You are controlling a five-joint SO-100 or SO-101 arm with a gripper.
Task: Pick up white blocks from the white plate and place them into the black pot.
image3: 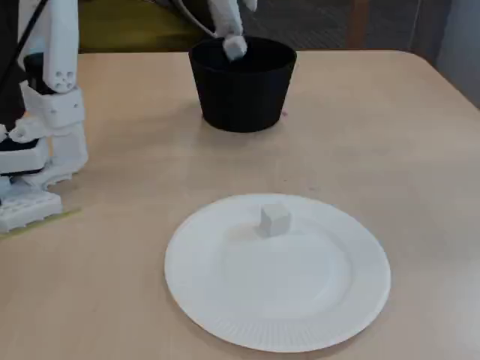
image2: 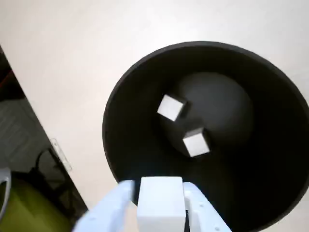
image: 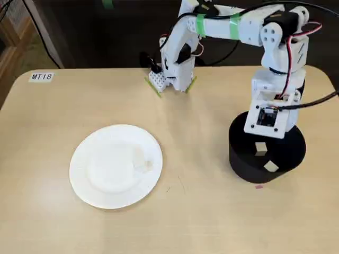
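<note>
White block (image2: 161,202) is pinched between my gripper (image2: 160,205) fingers, held over the near rim of the black pot (image2: 125,145) in the wrist view. It looks light, rigid and flat-faced, so I grip opposite faces. Two blocks (image2: 170,107) sit in the pot; one cube (image3: 274,219) is left on the white plate (image3: 225,315), near the far side in a fixed view.

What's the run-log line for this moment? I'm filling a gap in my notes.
gripper: shut on block, above pot | in pot: two blocks | plate: one block left | phase: about to drop
</note>
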